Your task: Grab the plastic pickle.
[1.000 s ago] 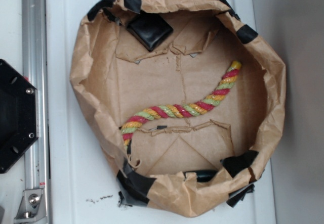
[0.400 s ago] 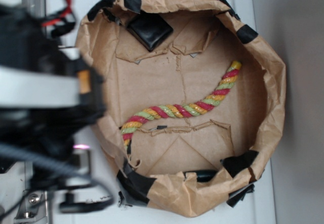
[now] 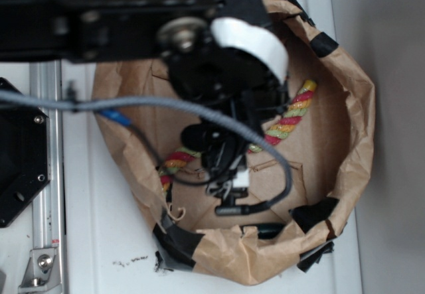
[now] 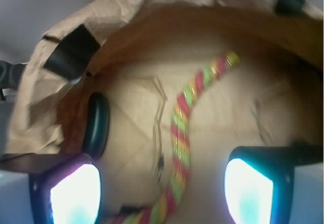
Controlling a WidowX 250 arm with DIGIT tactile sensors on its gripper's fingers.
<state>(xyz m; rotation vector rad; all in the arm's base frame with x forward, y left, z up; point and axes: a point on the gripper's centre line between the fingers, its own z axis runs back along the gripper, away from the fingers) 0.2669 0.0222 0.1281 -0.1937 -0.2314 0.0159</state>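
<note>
A: Exterior: arm, at the left edge earlier, now spans the paper bag [image 3: 358,108]; gripper [image 3: 229,188] over the rope [image 3: 292,118]. Plastic pickle [image 3: 265,229] at lower rim.

B: Wrist: fingers [image 4: 76,193] apart, empty. Pickle left of centre, against the wall; approach unfinished.

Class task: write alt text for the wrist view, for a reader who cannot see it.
A dark green plastic pickle lies against the wall of a brown paper bag, seen from inside. A red, yellow and green twisted rope curves across the bag floor. Two glowing fingertips of the open gripper frame the bottom edge, holding nothing.
</note>
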